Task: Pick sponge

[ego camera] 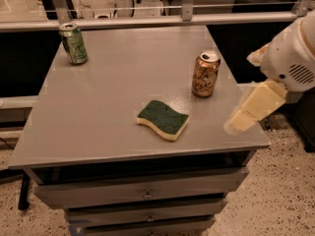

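The sponge (163, 119) lies flat on the grey table (108, 97), near the front middle, with its dark green top up and a pale yellow base showing at the near edge. My gripper (241, 118) hangs at the right, over the table's front right corner, well to the right of the sponge and apart from it. Its pale yellow fingers (253, 107) point down and to the left. Nothing is in them.
A brown-orange can (205, 74) stands upright right of centre, between the sponge and my arm (290, 58). A green can (74, 44) stands at the back left corner. A metal rail (147, 19) runs behind the table. Drawers (142, 193) are below the front edge.
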